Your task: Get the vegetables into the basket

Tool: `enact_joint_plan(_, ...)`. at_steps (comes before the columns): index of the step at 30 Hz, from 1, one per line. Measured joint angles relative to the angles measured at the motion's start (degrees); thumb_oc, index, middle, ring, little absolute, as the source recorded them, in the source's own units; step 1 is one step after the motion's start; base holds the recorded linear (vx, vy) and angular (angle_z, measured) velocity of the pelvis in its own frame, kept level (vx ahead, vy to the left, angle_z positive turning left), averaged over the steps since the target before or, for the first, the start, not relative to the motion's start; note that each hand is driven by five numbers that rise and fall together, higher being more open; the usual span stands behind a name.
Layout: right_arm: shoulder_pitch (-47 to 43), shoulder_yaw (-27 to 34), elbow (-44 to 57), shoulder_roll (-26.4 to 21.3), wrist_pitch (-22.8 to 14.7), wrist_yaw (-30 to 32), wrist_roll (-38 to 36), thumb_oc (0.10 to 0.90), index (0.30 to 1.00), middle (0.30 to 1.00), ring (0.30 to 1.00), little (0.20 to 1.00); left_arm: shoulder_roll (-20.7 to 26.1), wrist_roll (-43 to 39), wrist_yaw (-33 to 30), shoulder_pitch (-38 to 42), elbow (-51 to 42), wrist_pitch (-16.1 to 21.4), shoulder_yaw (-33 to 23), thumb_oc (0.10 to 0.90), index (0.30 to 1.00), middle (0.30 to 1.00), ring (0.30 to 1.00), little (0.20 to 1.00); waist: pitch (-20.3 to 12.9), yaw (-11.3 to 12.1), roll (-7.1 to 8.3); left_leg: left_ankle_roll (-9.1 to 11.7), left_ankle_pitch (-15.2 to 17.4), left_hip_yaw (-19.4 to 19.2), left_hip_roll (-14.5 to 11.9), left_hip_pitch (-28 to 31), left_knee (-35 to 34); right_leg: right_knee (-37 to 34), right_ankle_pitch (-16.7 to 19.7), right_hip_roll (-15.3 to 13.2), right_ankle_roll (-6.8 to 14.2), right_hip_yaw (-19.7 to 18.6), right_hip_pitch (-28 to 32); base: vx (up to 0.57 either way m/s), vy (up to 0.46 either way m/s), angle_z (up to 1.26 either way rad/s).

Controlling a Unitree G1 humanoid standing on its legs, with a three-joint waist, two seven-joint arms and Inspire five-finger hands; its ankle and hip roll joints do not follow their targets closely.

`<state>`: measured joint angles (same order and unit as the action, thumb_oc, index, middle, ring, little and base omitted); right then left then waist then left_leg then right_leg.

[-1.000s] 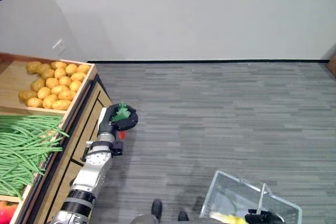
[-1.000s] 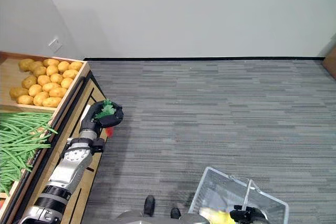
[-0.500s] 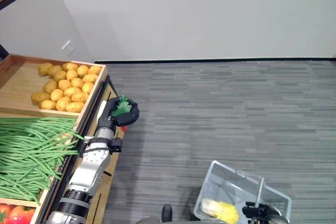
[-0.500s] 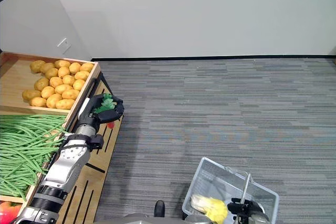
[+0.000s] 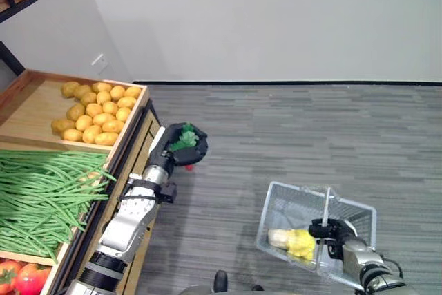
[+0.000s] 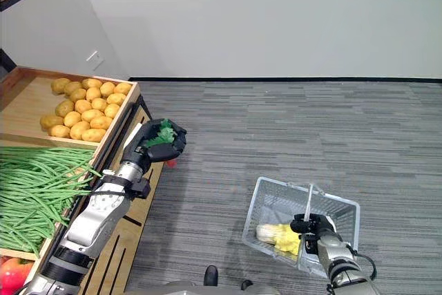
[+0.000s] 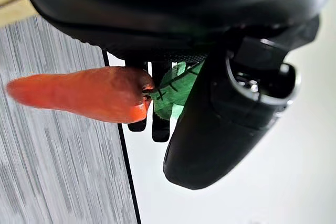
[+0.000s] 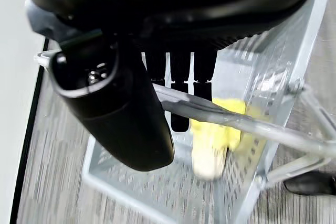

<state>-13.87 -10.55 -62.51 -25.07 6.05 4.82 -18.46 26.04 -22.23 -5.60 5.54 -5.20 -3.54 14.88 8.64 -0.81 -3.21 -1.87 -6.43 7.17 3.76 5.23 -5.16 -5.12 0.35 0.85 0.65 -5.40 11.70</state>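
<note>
The pale grey wire basket with the hoop handle (image 5: 321, 226) hangs low on our right side, our right hand (image 6: 314, 229) curled round that handle, and a yellow corn-like vegetable (image 6: 280, 238) already lies inside. On our left stands the wooden produce stand (image 5: 135, 143), with heaped yellow potatoes (image 5: 97, 103) and long green beans (image 5: 41, 195).

So the thing that matters: the orange carrot with the green leafy top (image 7: 84, 94) is up in our left hand (image 6: 157, 144), fingers clamped on the leafy end, beside the stand's edge and well apart from the basket. The basket lies to the right of that hand and lower, so we'd guess the carrot has to travel across and down, or the basket comes over to meet it. The left hand has the carrot; the right only brings the basket.

The head views mostly give us the green tuft and a red speck under the fingers. The left wrist view shows the carrot's whole tapered body sticking out sideways from the grip, long axis crosswise to the fingers. The right wrist view shows the handle bar crossing the fingers.
</note>
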Motion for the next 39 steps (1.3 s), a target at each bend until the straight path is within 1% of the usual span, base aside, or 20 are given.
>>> enact_joint_plan(6, -2.13, -1.56, -0.03, -0.04, 0.44, 0.19, 0.02, 0.400, 0.300, 0.300, 0.300, 0.300, -0.11, -0.49, 0.67, 0.21, -0.03, -0.10, 1.43, 0.400, 0.300, 0.300, 0.300, 0.300, -0.04, 0.23, -0.07, 0.08, -0.10, 0.26, -0.03, -0.01, 0.01, -0.04, -0.02, 0.09, -0.01, 0.28, 0.09, 0.00, -0.005, 0.01)
enact_joint_plan(7, -4.38, -5.86, -1.06, -0.05, 2.17, 1.24, 0.08, 0.400, 0.300, 0.300, 0.300, 0.300, -0.29, -1.35, -0.03, 2.31, 0.00, -1.20, 3.18, 0.400, 0.300, 0.300, 0.300, 0.300, -0.04, 0.12, -0.08, 0.17, -0.20, 0.38, -0.03, -0.12, -0.01, -0.18, -0.01, 0.12, -0.01, 0.42, 0.00, -0.02, -0.034, 0.12)
enact_joint_plan(8, -6.42, -6.73, -1.99, 0.78, 2.20, 1.11, 0.05, 0.400, 0.300, 0.300, 0.300, 0.300, -0.20, -1.55, 0.35, 5.81, -0.19, -1.40, 7.02, 0.400, 0.300, 0.300, 0.300, 0.300, -0.07, 0.12, -0.12, 0.20, -0.36, 0.74, -0.01, -0.25, 0.00, -0.18, 0.00, 0.10, -0.01, 0.85, -0.02, -0.01, -0.023, 0.10)
enact_joint_plan(11, -8.93, -7.23, -1.55, 3.28, 2.19, 1.20, 0.00, 0.400, 0.300, 0.300, 0.300, 0.300, -1.96, -2.78, 0.74, 9.05, -2.13, -1.40, 10.43, 0.400, 0.300, 0.300, 0.300, 0.300, -0.18, -0.02, -0.31, 0.24, -0.40, 0.74, -0.04, -0.21, 0.02, -0.17, -0.03, 0.15, -0.03, 0.85, 0.00, 0.00, -0.008, 0.02)
enact_joint_plan(12, -9.56, -8.54, -1.69, 3.93, 2.20, 1.64, 0.02, 0.400, 0.300, 0.300, 0.300, 0.300, -2.75, -3.21, 0.55, 10.24, -2.02, -1.49, 10.74, 0.400, 0.300, 0.300, 0.300, 0.300, -0.19, -0.04, -0.34, 0.26, -0.42, 0.73, -0.06, -0.21, 0.03, -0.17, -0.03, 0.17, -0.03, 0.85, 0.00, 0.00, 0.000, 0.00)
enact_joint_plan(16, -9.90, -9.11, -1.88, 6.28, 2.19, 1.34, 0.00, 0.400, 0.300, 0.300, 0.300, 0.300, -4.10, -3.67, 0.47, 13.00, -2.01, -1.48, 12.14, 0.400, 0.300, 0.300, 0.300, 0.300, -0.33, -0.06, -0.63, 0.26, -0.43, 0.72, -0.07, -0.22, 0.04, -0.17, -0.05, 0.18, -0.03, 0.86, 0.02, 0.00, 0.000, 0.00)
enact_joint_plan(17, -10.40, -10.89, -2.78, 7.60, 2.20, 1.73, 0.00, 0.400, 0.300, 0.300, 0.300, 0.300, -4.57, -3.68, -0.55, 14.40, -1.73, -1.49, 13.45, 0.400, 0.300, 0.300, 0.300, 0.300, -0.41, -0.02, -0.78, 0.27, -0.44, 0.76, -0.07, -0.24, 0.03, -0.17, -0.05, 0.19, -0.03, 0.95, 0.02, 0.00, 0.000, 0.00)
enact_joint_plan(20, -10.47, -11.20, -2.76, 9.69, 2.20, 1.71, -0.11, 0.400, 0.300, 0.300, 0.300, 0.300, -5.44, -4.08, -1.01, 15.61, -1.72, -1.49, 15.42, 0.400, 0.300, 0.300, 0.300, 0.300, -0.60, 0.03, -1.20, 0.28, -0.44, 0.87, -0.06, -0.29, 0.03, -0.18, -0.07, 0.19, -0.04, 1.07, 0.00, 0.00, 0.000, 0.00)
enact_joint_plan(23, -10.59, -11.49, -2.37, 10.79, 2.19, 1.97, -0.44, 0.400, 0.300, 0.300, 0.300, 0.300, -5.91, -4.91, -1.85, 16.38, -1.72, -1.49, 16.46, 0.400, 0.300, 0.300, 0.300, 0.300, -0.65, 0.09, -1.56, 0.32, -0.46, 0.95, -0.05, -0.58, 0.02, -0.17, -0.07, 0.19, -0.04, 1.17, -0.25, 0.00, 0.000, 0.00)
enact_joint_plan(27, -10.66, -12.86, -2.14, 10.99, 2.19, 2.07, -0.45, 0.400, 0.300, 0.300, 0.300, 0.300, -6.00, -4.92, -1.89, 16.43, -1.72, -1.49, 16.90, 0.400, 0.300, 0.300, 0.300, 0.300, -0.65, 0.11, -1.67, 0.34, -0.48, 1.06, -0.04, -0.74, 0.03, -0.17, -0.07, 0.19, -0.05, 1.26, -0.36, 0.00, -0.002, 0.01)
enact_joint_plan(28, -10.67, -12.94, -2.14, 10.98, 2.19, 2.31, -0.45, 0.400, 0.300, 0.300, 0.300, 0.300, -6.00, -4.92, -1.96, 16.43, -1.72, -1.49, 17.02, 0.647, 0.646, 0.646, 0.646, 0.646, -0.64, 0.10, -1.69, 0.36, -0.51, 1.25, -0.01, -0.83, 0.03, -0.17, -0.07, 0.19, -0.04, 1.47, -0.36, 0.00, -0.008, 0.06)
enact_joint_plan(29, -10.67, -12.94, -2.15, 10.91, 2.19, 2.44, -0.45, 0.400, 0.300, 0.300, 0.300, 0.300, -6.00, -4.92, -2.01, 16.43, -1.71, -1.49, 17.02, 0.835, 0.909, 0.909, 0.909, 0.909, -0.63, 0.11, -1.69, 0.41, -0.54, 1.38, -0.01, -0.89, 0.03, -0.17, -0.07, 0.20, -0.05, 1.64, -0.38, 0.00, -0.009, 0.09)
enact_joint_plan(30, -10.67, -12.94, -2.15, 10.81, 2.19, 2.46, -0.45, 0.400, 0.300, 0.300, 0.300, 0.300, -6.00, -4.92, -2.10, 16.43, -1.67, -1.49, 17.02, 0.900, 1.000, 1.000, 1.000, 1.000, -0.63, 0.10, -1.70, 0.42, -0.57, 1.53, 0.00, -0.94, 0.04, -0.17, -0.07, 0.20, -0.04, 1.84, -0.39, 0.01, 0.001, 0.09)
enact_joint_plan(39, -10.66, -12.83, -3.56, 9.01, 2.19, 2.69, -0.42, 0.400, 0.300, 0.300, 0.300, 0.300, -5.86, -5.39, -2.87, 16.43, -1.21, -1.71, 17.03, 0.900, 1.000, 1.000, 1.000, 1.000, -0.60, 0.04, -1.76, 0.58, -0.75, 1.81, 0.01, -1.12, 0.03, -0.17, -0.07, 0.24, -0.05, 2.42, -0.47, 0.00, 0.000, 0.03)
